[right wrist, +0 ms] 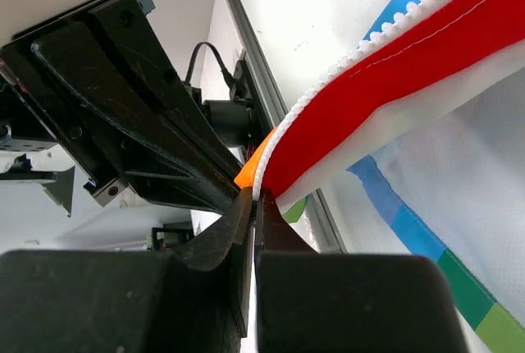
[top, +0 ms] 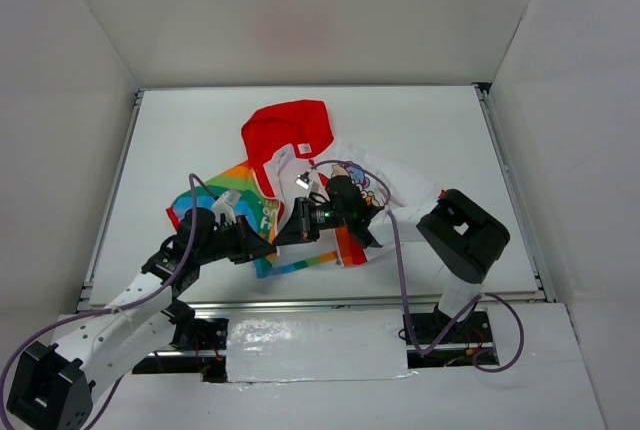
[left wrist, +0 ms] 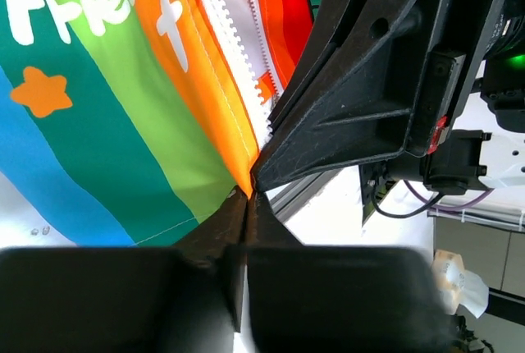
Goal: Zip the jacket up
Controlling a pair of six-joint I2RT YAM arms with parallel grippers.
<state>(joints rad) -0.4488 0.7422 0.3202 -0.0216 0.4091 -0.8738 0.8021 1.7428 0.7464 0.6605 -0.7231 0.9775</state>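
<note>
The jacket (top: 300, 185) lies crumpled mid-table, red hood (top: 290, 133) at the far side, rainbow side on the left, cartoon print on the right. My left gripper (top: 278, 240) is shut on the orange corner of the rainbow front's (left wrist: 123, 107) edge, beside the white zipper teeth (left wrist: 234, 66); its fingertips (left wrist: 248, 197) meet on the cloth. My right gripper (top: 305, 228) is shut on the red edge (right wrist: 426, 49) with the zipper teeth (right wrist: 328, 82), pinching it at the tips (right wrist: 255, 199). The two grippers almost touch. The zipper slider is not visible.
The white table (top: 180, 130) has a metal rail (top: 320, 302) along its near edge and white walls on three sides. A purple cable (top: 398, 250) hangs from the right arm. The right arm's elbow (top: 465, 235) stands right of the jacket.
</note>
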